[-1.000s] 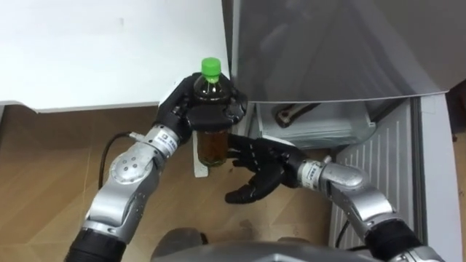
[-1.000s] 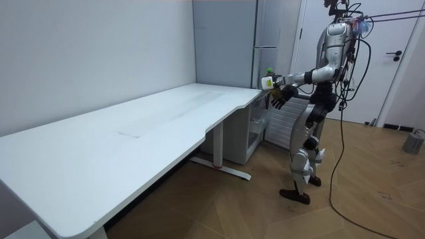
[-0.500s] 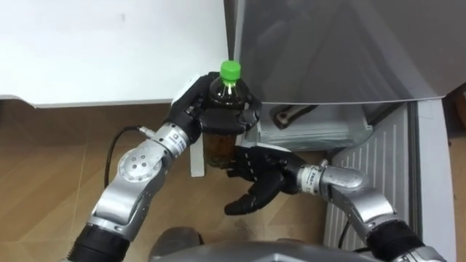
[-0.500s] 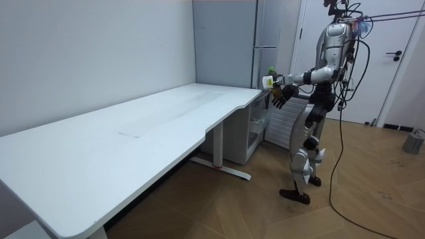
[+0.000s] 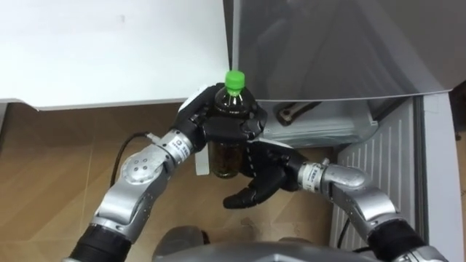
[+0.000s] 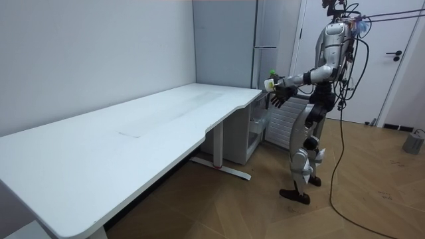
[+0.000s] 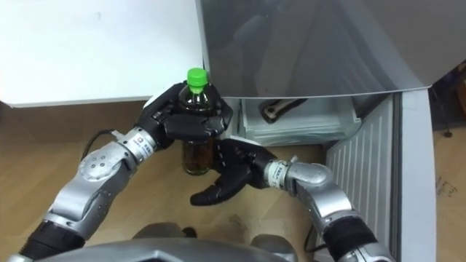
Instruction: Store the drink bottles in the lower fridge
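Your left hand [image 5: 218, 129] has its fingers clamped round the shoulder of the green-capped bottle [image 5: 228, 156], which hangs roughly upright over the floor; your right hand [image 5: 263, 173] sits just below those fingers, its own spread apart and holding nothing. The open lower fridge [image 5: 313, 129] lies right of the fingers, under the grey upper door [image 5: 328, 51]; carry the bottle in low, and loosen the fingers only once its base rests on the shelf.
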Controlling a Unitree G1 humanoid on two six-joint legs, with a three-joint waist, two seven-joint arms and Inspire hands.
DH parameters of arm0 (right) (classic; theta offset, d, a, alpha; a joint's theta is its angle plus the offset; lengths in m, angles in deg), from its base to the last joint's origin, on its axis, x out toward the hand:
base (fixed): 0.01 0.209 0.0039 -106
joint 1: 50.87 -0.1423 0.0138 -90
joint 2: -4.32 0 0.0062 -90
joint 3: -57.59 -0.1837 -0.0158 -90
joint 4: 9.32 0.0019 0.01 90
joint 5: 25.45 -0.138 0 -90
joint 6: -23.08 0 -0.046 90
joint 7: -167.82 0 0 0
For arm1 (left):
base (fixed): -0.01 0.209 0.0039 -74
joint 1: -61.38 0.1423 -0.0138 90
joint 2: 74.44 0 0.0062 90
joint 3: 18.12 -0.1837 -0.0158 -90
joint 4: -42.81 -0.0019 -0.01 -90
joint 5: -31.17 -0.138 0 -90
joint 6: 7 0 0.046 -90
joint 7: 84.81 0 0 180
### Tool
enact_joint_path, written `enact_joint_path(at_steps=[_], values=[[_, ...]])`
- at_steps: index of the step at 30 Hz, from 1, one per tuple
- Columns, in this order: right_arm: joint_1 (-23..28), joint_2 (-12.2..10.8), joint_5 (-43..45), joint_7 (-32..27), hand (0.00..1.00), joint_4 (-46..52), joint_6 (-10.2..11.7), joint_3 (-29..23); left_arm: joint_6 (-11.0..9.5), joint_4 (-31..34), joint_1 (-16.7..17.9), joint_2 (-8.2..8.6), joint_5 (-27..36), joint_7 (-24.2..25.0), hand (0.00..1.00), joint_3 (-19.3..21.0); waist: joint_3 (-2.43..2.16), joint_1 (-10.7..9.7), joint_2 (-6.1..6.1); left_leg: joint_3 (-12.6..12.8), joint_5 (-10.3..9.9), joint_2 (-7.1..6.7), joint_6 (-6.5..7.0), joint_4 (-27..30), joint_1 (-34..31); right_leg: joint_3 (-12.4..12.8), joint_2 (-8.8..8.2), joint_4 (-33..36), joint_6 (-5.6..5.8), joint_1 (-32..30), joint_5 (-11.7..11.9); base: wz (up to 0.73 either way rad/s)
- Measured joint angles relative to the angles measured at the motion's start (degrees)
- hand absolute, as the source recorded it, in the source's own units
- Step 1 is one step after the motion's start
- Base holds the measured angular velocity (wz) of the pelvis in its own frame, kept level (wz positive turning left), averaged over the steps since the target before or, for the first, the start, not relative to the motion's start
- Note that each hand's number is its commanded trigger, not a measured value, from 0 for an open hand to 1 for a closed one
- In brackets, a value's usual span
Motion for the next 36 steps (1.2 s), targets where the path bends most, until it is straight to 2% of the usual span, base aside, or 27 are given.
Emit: enact_joint_path(at_steps=[6, 7, 8, 9, 10, 15, 28, 29, 30, 31, 32, 36], values=[[-0.1, -0.2, -0.1, -0.3, 0.00, 1.1, 0.0, -0.3, 0.0, -1.4, 0.1, 0.00, 8.0, 0.0, 1.00, -0.2, -0.17, -0.2, 0.11, 0.1, 0.0, 0.05, -0.01, 0.0, 0.3, 0.0, 0.00, -0.1, 0.00, 0.1, 0.0, 0.00], [-0.1, -0.2, -0.2, -0.3, 0.09, 1.3, 0.0, -0.5, 0.0, -1.4, 0.1, 0.00, 9.1, 0.0, 1.00, -0.2, -0.21, -0.2, 0.14, 0.2, 0.0, 0.09, -0.01, 0.0, 0.4, 0.0, 0.01, -0.1, 0.00, 0.1, 0.0, 0.00], [-0.1, -0.2, -0.3, -0.3, 0.67, 1.4, 0.0, -0.5, 0.0, -1.4, 0.1, 0.00, 9.5, 0.0, 1.00, -0.2, -0.27, -0.2, 0.18, 0.2, 0.0, 0.10, -0.01, 0.0, 0.4, 0.0, 0.01, -0.1, 0.00, 0.1, 0.0, 0.00], [-0.1, -0.3, -0.5, -0.3, 0.80, 1.4, 0.0, -0.5, 0.0, -1.4, 0.1, 0.00, 10.0, 0.0, 1.00, -0.3, -0.38, -0.1, 0.26, 0.2, 0.0, 0.12, -0.01, 0.0, 0.5, 0.1, 0.02, 0.0, 0.00, 0.1, 0.0, 0.00], [-0.1, -0.3, -1.0, -0.3, 1.00, 1.4, 0.0, -0.5, 0.0, -1.4, 0.1, 0.00, 10.3, 0.0, 1.00, -0.4, -0.47, -0.1, 0.38, 0.3, 0.0, 0.14, -0.01, 0.1, 0.5, 0.1, 0.03, 0.0, 0.00, 0.2, 0.0, 0.00], [0.1, -0.2, -4.9, -0.6, 1.00, 1.4, -0.1, -0.4, 0.0, -1.4, 0.2, -0.03, 13.6, 0.0, 1.00, -1.1, -0.60, -0.1, 0.62, 0.4, 0.0, 0.14, -0.01, 0.0, 1.1, 0.3, 0.03, 0.1, 0.00, 1.0, 0.0, 0.00], [0.2, -0.2, -6.5, -1.4, 1.00, 1.4, 0.2, 0.3, 0.1, -1.4, 0.3, -0.09, 14.7, 1.8, 1.00, -1.6, -0.57, -0.1, 0.57, 0.9, 0.0, 0.20, -0.03, -0.6, 1.6, 0.7, 0.07, -0.1, 0.01, 1.2, 0.0, 0.00], [0.2, -0.2, -6.5, -1.4, 1.00, 1.4, 0.1, 0.3, 0.1, -1.4, 0.3, -0.09, 14.7, 1.9, 0.95, -1.6, -0.57, -0.1, 0.55, 0.9, 0.0, 0.20, -0.03, -0.6, 1.6, 0.7, 0.06, -0.1, 0.01, 1.2, 0.0, -0.03], [0.2, -0.2, -6.5, -1.4, 1.00, 1.4, 0.1, 0.3, 0.1, -1.4, 0.3, -0.09, 14.8, 1.9, 0.63, -1.6, -0.54, -0.1, 0.51, 1.0, 0.0, 0.20, -0.03, -0.8, 1.6, 0.8, 0.04, -0.1, 0.01, 1.1, 0.0, -0.03], [0.2, -0.3, -6.5, -1.6, 1.00, 1.4, 0.1, 0.3, 0.1, -1.4, 0.3, -0.04, 14.8, 2.0, 0.40, -1.7, -0.50, -0.2, 0.45, 1.1, 0.0, 0.20, -0.03, -0.9, 1.7, 0.9, 0.03, -0.2, 0.01, 1.1, 0.0, 0.00], [0.2, -0.4, -6.5, -1.6, 1.00, 1.3, 0.1, 0.3, 0.0, -1.4, 0.3, -0.02, 14.8, 2.0, 0.00, -1.7, -0.49, -0.2, 0.43, 1.1, 0.0, 0.20, -0.03, -0.9, 1.6, 0.8, 0.03, -0.2, 0.01, 1.1, 0.0, 0.00], [0.2, -0.6, -6.8, -1.7, 1.00, 1.3, 0.1, 0.4, 0.0, -1.4, 0.3, 0.05, 14.9, 2.0, 0.00, -1.6, -0.43, -0.2, 0.35, 1.1, 0.0, 0.20, -0.07, -1.0, 1.5, 0.8, 0.04, -0.4, 0.01, 1.0, 0.0, 0.00]])
